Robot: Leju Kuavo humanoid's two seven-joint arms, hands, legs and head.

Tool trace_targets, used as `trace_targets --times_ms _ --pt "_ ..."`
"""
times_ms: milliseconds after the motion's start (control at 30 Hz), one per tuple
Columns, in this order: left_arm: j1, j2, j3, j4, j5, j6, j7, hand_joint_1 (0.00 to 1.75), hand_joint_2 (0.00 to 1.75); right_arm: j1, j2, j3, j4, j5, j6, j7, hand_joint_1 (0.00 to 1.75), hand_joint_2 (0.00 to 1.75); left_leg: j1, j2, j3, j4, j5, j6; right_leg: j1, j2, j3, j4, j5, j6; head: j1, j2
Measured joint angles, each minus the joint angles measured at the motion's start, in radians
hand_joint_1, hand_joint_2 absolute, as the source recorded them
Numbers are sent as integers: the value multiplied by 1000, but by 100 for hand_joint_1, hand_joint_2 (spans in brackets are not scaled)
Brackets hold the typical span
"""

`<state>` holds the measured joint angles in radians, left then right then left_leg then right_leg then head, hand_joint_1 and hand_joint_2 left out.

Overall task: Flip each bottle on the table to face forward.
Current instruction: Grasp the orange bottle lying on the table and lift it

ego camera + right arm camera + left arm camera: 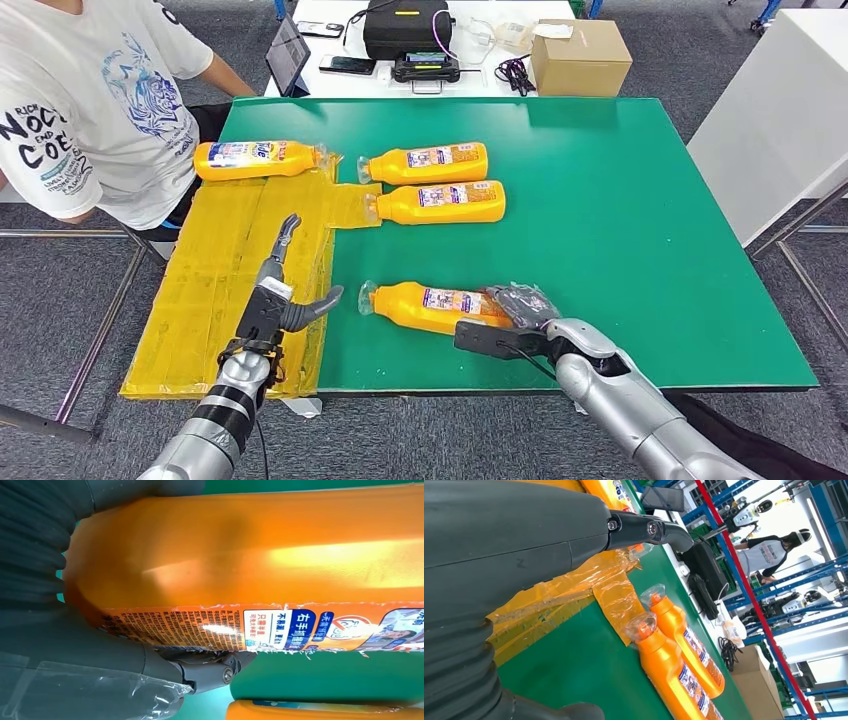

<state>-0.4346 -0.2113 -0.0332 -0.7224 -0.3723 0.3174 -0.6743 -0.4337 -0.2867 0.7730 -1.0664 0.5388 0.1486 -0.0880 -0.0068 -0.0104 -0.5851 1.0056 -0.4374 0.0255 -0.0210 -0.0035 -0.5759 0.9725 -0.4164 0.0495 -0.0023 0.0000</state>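
Right hand [520,308] wrapped around base end of nearest bottle [430,306], holding it; bottle lies on side on green counter [620,250], cap pointing 9 o'clock, hand at its 3 o'clock end. Right wrist view: thumb [210,667] pressed against plain orange side, orange body against palm. Left hand [285,290] empty, fingers spread, hovers over yellow film sheet [220,290], at 9 o'clock of held bottle, apart from it. Two bottles [430,182] side by side at 12 o'clock, fourth bottle [255,159] at 11 o'clock on film.
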Motion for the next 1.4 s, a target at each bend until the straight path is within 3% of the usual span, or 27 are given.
trace_targets --times_ms 133,333,467,633,800,900,1200,1400 --pt "1 0 0 0 3 5 0 0 175 26 1 -23 -19 13 -55 -16 175 175 0 -1 0 0 0 0 0 0 0 0 0 0 0 0" --pt "49 0 11 -53 36 5 2 0 175 191 62 -223 -211 62 -311 -102 175 175 0 -3 -5 0 0 0 0 -1 -3 0 0 0 0 0" --pt "122 -1 26 -150 66 -18 18 0 175 302 127 -375 -392 142 -467 -158 175 175 0 -4 -6 0 -1 0 0 -1 -4 0 -1 0 0 0" --pt "270 -13 58 -345 146 -63 42 0 175 488 211 -530 -593 211 -619 -205 175 175 0 -3 -7 -1 -3 0 0 -1 -5 0 -2 0 0 0" --pt "361 -33 63 -500 161 -32 18 0 175 574 264 -605 -679 230 -654 -217 175 175 0 -2 -7 -1 -3 1 0 -1 -6 -1 -2 0 0 0" --pt "391 -43 62 -564 226 -70 53 0 175 594 287 -630 -699 236 -669 -220 175 175 0 -2 -6 -1 -3 1 0 -1 -5 -1 -1 0 0 0" --pt "418 -51 57 -611 280 -124 94 0 175 606 306 -648 -704 238 -677 -229 175 175 0 -2 -6 -1 -2 2 0 -1 -5 -1 -1 0 0 0" --pt "430 -47 -16 -596 572 -492 270 0 175 604 337 -653 -641 134 -627 -370 175 175 0 -2 -6 -1 -2 2 0 -1 -5 -1 -1 0 0 0"
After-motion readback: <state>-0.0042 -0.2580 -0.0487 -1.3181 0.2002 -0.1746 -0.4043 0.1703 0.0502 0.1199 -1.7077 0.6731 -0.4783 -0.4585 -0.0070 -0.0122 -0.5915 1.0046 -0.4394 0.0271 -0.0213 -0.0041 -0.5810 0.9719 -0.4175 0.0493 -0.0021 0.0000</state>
